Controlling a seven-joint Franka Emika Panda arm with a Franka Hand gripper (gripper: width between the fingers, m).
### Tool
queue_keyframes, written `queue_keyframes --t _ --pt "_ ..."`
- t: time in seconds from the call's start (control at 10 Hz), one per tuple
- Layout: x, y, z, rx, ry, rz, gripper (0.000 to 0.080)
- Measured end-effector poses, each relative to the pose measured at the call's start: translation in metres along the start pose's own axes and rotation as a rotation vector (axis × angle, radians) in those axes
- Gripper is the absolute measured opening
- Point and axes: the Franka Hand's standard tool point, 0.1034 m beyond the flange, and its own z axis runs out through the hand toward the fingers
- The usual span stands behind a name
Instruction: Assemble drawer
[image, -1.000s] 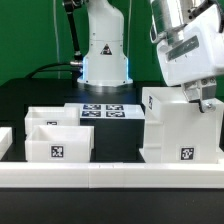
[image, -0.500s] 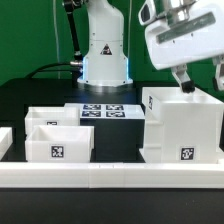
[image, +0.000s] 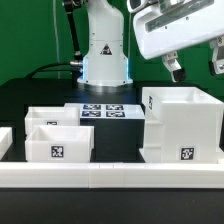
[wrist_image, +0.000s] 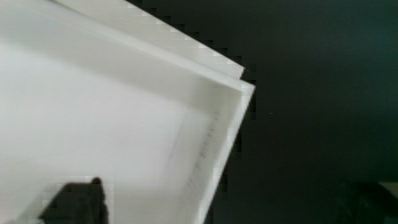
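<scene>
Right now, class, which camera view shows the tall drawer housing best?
The exterior view: nearly the whole housing stands visible, tags included. The wrist view shows only a close white corner, probably its rim.

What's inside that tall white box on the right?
In the exterior view only the upper white inner walls of the housing show, with nothing poking above the rim. Its front wall covers the deeper inside, so any contents cannot be seen.
</scene>
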Motion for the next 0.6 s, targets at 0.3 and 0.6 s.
queue_keyframes --t 0.3,0.6 --pt "0.014 0.016 -0.002 -0.052 -0.019 -0.4 0.0648" --pt "0.019 0.021 -0.004 -0.072 -0.023 -0.65 0.0648"
